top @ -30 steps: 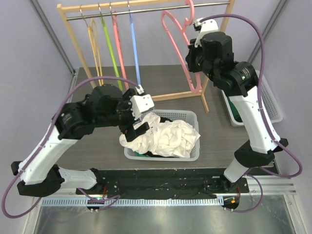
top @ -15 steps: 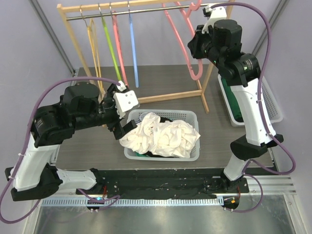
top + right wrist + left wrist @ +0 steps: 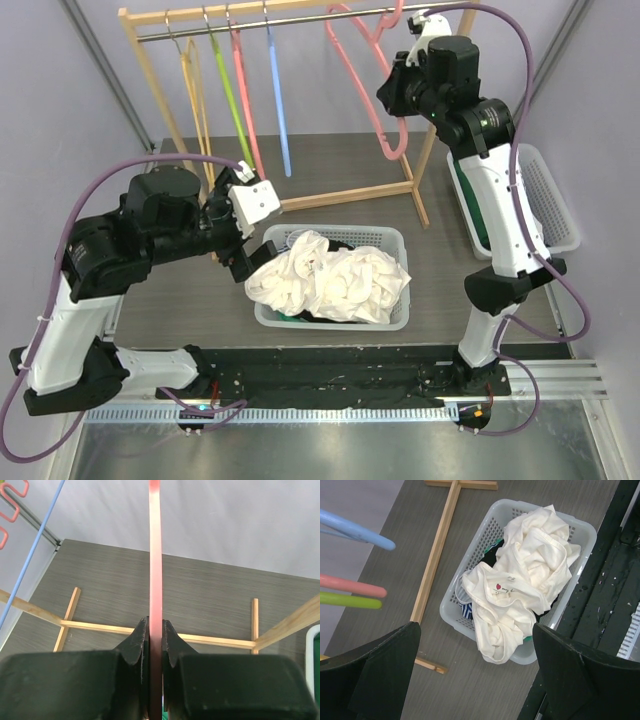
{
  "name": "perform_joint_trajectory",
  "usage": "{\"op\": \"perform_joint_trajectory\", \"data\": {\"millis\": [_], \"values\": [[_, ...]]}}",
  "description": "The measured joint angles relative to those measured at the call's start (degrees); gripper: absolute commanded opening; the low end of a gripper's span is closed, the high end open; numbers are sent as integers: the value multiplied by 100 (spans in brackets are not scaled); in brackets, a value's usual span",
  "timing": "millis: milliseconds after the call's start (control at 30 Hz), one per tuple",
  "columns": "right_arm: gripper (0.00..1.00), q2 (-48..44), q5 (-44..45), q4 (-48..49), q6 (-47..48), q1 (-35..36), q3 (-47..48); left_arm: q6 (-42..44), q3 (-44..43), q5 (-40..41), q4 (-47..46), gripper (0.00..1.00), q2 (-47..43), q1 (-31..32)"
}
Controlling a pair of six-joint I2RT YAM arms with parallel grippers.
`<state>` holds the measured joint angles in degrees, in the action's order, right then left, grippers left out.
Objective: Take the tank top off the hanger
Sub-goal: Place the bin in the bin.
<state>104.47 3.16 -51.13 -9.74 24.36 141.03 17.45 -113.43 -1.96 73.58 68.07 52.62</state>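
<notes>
Cloth tank top, plastic hanger, wooden rack

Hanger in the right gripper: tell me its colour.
Pink. The hanger shows best in the right wrist view, clamped in the right gripper.

The tank top lies in the basket before the rack, a second basket at the rack's right

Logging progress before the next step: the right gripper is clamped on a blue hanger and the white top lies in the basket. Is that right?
One slip: the hanger clamped in the right gripper is pink, not blue, as the right wrist view shows. The white top does lie in the basket.
</notes>
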Motion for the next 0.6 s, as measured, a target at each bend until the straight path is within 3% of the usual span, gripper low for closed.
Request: {"op": "perform_joint_trajectory", "data": {"millis": [233, 333, 467, 600], "values": [[1, -17, -114, 212, -55, -11, -197, 0, 0, 0, -2, 100, -42, -138], [35, -149, -208, 476, -76, -33, -549, -13, 11, 105, -42, 100, -48, -192], [99, -566, -310, 542, -173, -46, -1443, -83, 122, 503, -240, 100, -63, -286], [100, -1130, -330, 647, -136, -35, -2706, -225, 275, 817, -474, 100, -63, -398]]}}
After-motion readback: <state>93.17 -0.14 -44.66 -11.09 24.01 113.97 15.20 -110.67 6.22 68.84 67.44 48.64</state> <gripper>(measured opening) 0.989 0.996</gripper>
